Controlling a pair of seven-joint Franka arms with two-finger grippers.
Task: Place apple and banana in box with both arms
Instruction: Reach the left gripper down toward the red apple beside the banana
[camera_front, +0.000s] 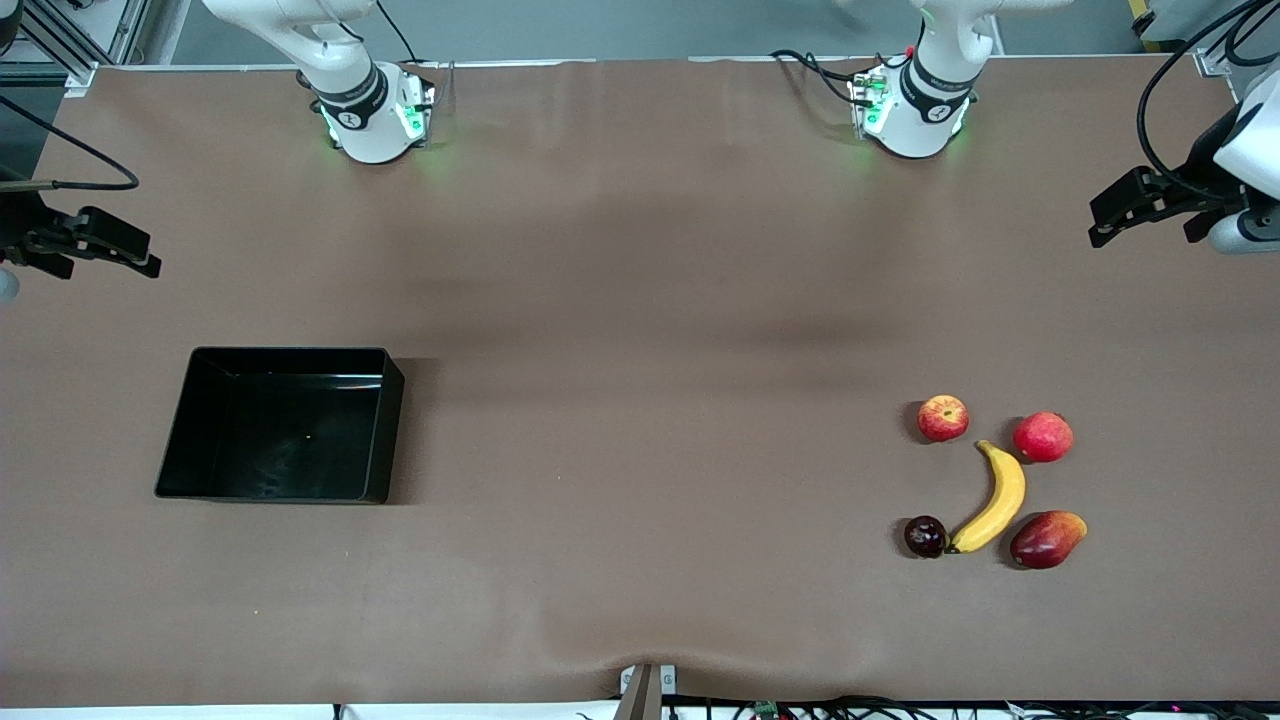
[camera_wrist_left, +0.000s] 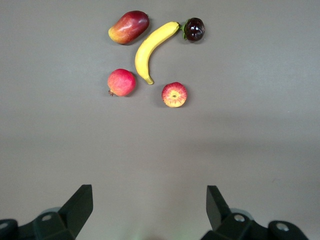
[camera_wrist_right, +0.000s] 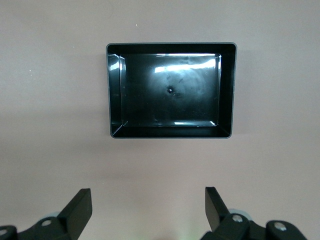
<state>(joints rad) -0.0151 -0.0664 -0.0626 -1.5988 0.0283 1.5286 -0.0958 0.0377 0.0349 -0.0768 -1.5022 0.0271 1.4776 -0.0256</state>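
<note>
The apple (camera_front: 943, 417), red with yellow streaks, lies on the table toward the left arm's end; it also shows in the left wrist view (camera_wrist_left: 174, 94). The banana (camera_front: 993, 498) lies just nearer the front camera than the apple and also shows in the left wrist view (camera_wrist_left: 152, 49). The black box (camera_front: 385, 420) stands empty toward the right arm's end and also shows in the right wrist view (camera_wrist_right: 170, 131). My left gripper (camera_front: 1100, 225) (camera_wrist_left: 148, 192) is open and empty, up over bare table at its end. My right gripper (camera_front: 145, 255) (camera_wrist_right: 148, 195) is open and empty, up over bare table at its end.
A pinkish-red round fruit (camera_front: 1043, 436) lies beside the apple. A red-orange mango-like fruit (camera_front: 1047, 539) and a small dark fruit (camera_front: 925, 536) lie on either side of the banana's nearer end. Brown table stretches between the box and the fruits.
</note>
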